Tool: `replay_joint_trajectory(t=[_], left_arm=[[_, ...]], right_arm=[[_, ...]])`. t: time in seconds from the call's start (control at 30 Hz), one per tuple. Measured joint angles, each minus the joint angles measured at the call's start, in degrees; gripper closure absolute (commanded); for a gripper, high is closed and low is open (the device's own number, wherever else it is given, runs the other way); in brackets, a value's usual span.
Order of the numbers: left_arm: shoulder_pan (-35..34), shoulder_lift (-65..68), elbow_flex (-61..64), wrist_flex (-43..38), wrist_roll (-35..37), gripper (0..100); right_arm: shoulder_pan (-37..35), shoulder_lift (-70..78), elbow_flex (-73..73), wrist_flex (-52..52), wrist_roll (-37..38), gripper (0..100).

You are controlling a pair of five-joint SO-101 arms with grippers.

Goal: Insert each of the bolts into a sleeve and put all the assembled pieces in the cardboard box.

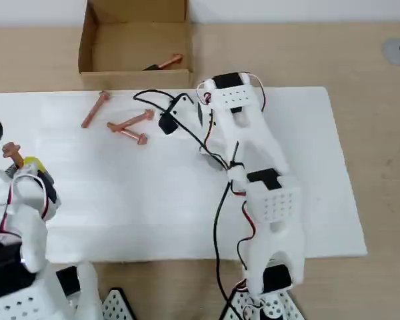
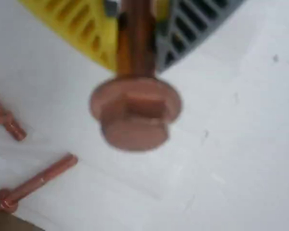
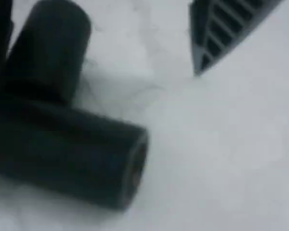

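Left wrist view shows the left gripper (image 2: 135,33) with its ribbed yellow and grey fingers (image 2: 72,29) clenched on the smooth shank of a copper-coloured flanged bolt (image 2: 135,113), lifted off the white worktop (image 1: 153,200), probably ready for a sleeve. Two matt black tubular sleeves (image 3: 67,154) lie touching beside the right gripper (image 1: 187,110), whose grasp I cannot tell; three loose bolts (image 1: 130,123) wait near the cardboard box (image 1: 87,53)

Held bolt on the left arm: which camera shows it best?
The left wrist view: the bolt is close up, its flanged head clear and its shank clamped in the left pincer. The high view shows it small and slanted at the far left of the picture.
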Motion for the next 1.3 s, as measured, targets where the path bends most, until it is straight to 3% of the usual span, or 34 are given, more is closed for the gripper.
replay_joint_trajectory(t=[0.23, 0.53, 1.03, 1.3], left_arm=[[0.0, -0.26, 0.18, 0.0, 0.0, 99], [0.0, -0.26, 0.53, -2.99, 0.0, 100], [0.0, -0.26, 0.53, -2.99, 0.0, 100], [0.0, -0.26, 0.53, -4.13, 1.58, 100]], right_arm=[[0.97, 5.19, -7.56, 3.25, -0.97, 71.2], [3.52, 7.3, -12.31, 3.08, -1.76, 98.5], [3.69, 5.89, -13.01, 3.08, -5.54, 98.8], [3.16, -10.46, -13.1, 3.08, -12.92, 98.8]])
